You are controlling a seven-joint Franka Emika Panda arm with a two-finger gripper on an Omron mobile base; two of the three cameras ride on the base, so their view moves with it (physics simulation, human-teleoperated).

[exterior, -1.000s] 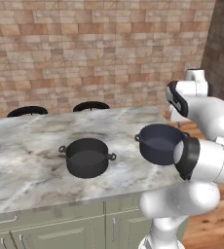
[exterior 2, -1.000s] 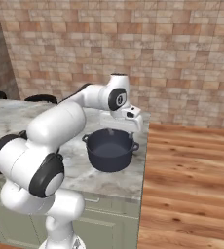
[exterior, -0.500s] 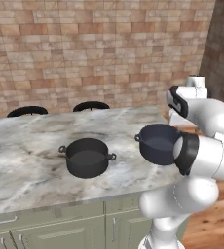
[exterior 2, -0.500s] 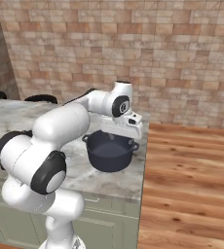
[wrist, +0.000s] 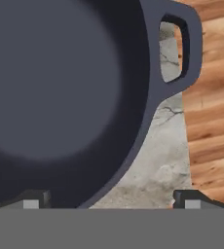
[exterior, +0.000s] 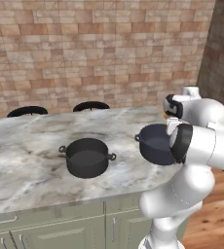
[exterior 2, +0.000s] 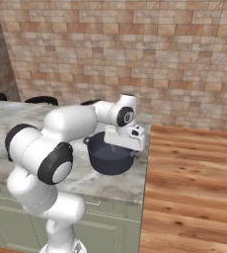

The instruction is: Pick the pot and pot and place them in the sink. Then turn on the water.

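The dark navy-blue pot stands near the right end of the marble counter, and my forearm partly hides this pot in the left base view. My gripper hangs open just above its right rim. In the hand view the gripper straddles that rim: one fingertip is over the pot's inside, the other fingertip is outside, beside the loop handle. Nothing is gripped. The matte black pot sits alone mid-counter, to the left. The sink and the water are out of view.
The counter's right edge runs close beside the navy pot, with wooden floor beyond it. Two dark chair backs rise behind the counter against a brick wall. Cabinet drawers lie below the front edge.
The hand has come down from above the navy pot to its right rim, jaws open throughout. Neither pot has moved.
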